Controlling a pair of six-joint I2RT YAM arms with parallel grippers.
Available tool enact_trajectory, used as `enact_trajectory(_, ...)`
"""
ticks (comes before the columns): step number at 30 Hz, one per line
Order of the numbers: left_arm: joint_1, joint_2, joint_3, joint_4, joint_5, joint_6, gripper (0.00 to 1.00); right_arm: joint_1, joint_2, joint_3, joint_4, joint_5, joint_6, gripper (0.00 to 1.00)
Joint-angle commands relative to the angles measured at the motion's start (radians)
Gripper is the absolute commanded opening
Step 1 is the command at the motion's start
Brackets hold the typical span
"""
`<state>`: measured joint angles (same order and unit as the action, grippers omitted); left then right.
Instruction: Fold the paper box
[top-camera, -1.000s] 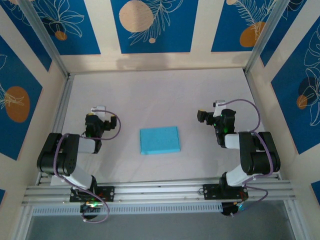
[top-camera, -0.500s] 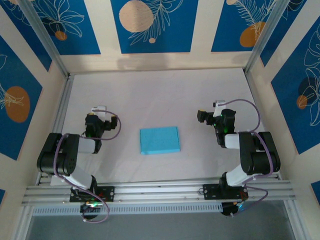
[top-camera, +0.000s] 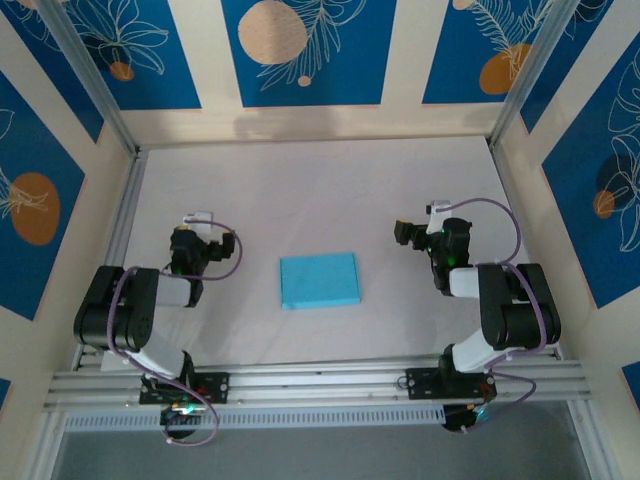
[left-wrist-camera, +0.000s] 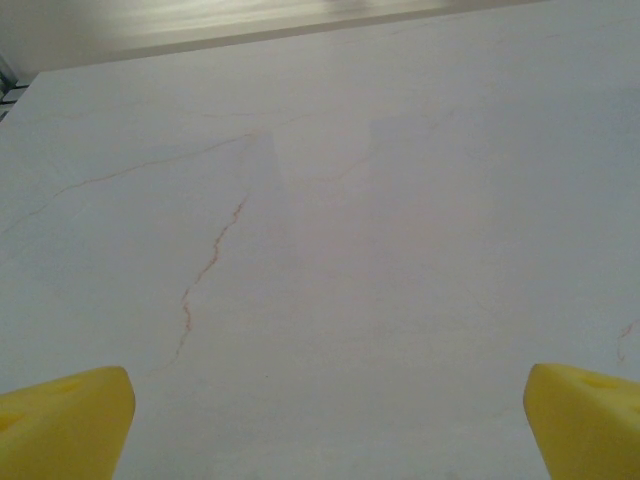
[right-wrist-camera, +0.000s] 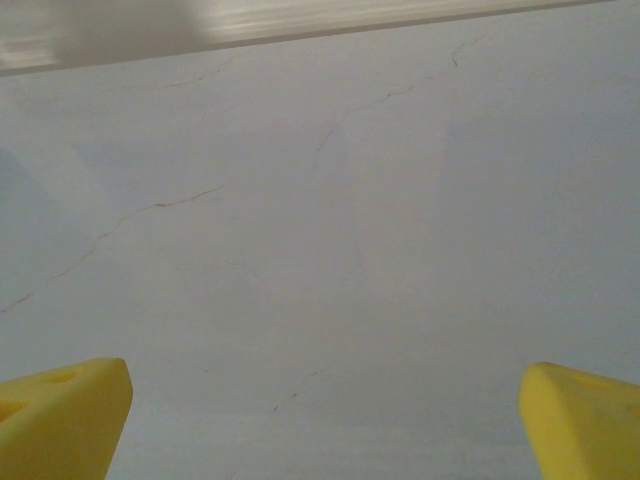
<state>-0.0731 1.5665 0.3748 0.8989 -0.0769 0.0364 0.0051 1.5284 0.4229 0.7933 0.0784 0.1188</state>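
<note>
Fingertips (left-wrist-camera: 62, 420) on my left gripper (left-wrist-camera: 322, 428) spread wide, gripping nothing; right gripper (right-wrist-camera: 322, 422) fingertips (right-wrist-camera: 580, 420) likewise, both over bare table (top-camera: 300, 180). Folded light-blue paper box (top-camera: 319, 280) lies flat between the two grippers, well apart from each.

From above, the paper box (top-camera: 319, 280) is just a flat blue rectangle. Its underside and inside are hidden, and any seams or flap edges are way too small to make out. The left gripper (top-camera: 197, 221) and right gripper (top-camera: 411, 232) are dark little blobs in the overhead shot, so I can't read the jaw gap there. On the left wrist camera the yellow fingers (left-wrist-camera: 62, 425) get chopped off at the bottom corners, and the right one's fingers (right-wrist-camera: 60, 420) are cut off the same way. The desk (left-wrist-camera: 400, 250) goes blurry at its far edge in both wrist shots.
</note>
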Motion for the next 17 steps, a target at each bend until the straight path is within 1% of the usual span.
enact_trajectory(1,0.003,-0.006,0.006,0.024,0.028,0.017,1.0,-0.005,-0.002,-0.007,0.015,0.008,-0.022,0.99)
enact_trajectory(10,0.003,-0.007,0.005,0.025,0.037,0.021,1.0,-0.005,-0.002,-0.006,0.015,0.008,-0.022,0.99)
enact_trajectory(13,0.004,-0.001,0.018,0.001,0.048,0.019,1.0,-0.007,-0.001,-0.005,0.015,0.006,-0.022,0.99)
enact_trajectory(17,0.005,-0.006,0.0,0.033,0.046,0.02,1.0,-0.007,-0.002,-0.005,0.014,0.006,-0.022,0.99)
